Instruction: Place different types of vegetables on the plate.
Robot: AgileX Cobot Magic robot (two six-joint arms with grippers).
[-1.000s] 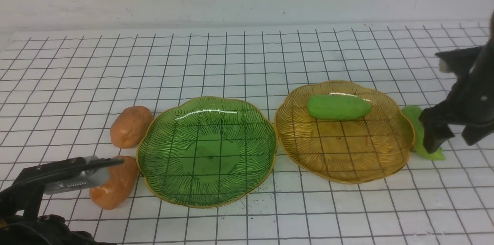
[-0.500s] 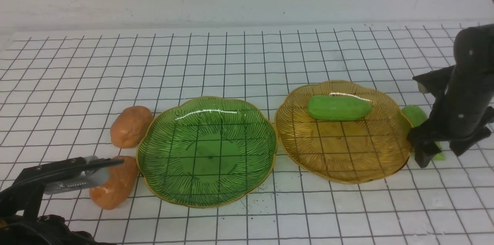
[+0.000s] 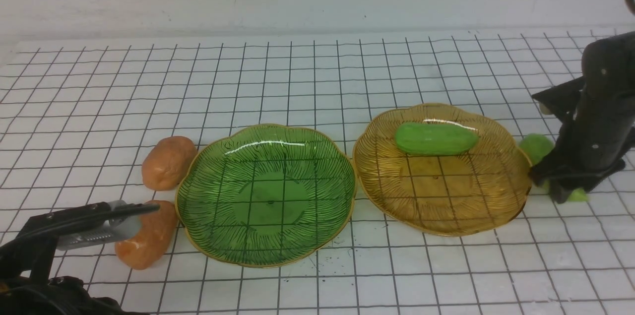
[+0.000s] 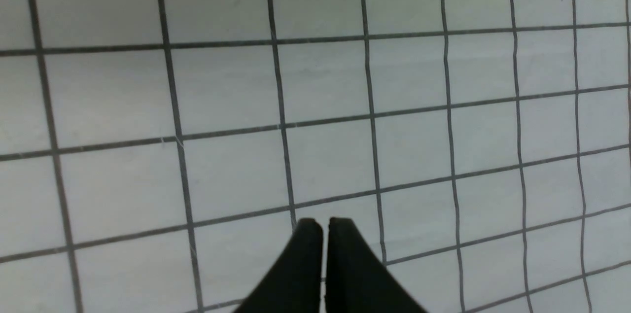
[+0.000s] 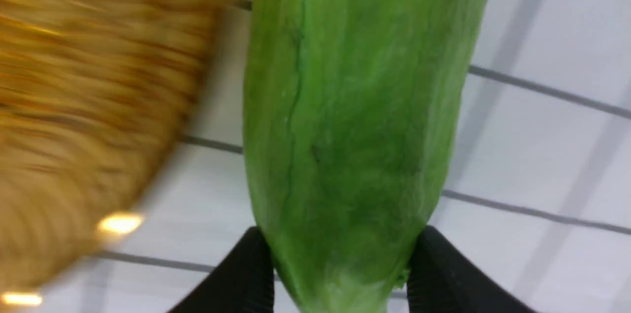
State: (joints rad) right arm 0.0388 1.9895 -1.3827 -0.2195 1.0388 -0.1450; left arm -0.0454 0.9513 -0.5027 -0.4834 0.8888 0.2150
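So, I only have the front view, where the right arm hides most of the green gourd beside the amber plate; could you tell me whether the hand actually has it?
Observer: Yes. In the right wrist view the right hand has its black fingers lying against both sides of the light-green tapered toy gourd, at its narrow end.
Operator: Thank you. Is the left hand holding anything down by the orange pieces?
Observer: No. The left wrist view shows the left hand shut with nothing between its tips, and only the white grid-lined table ahead of it.
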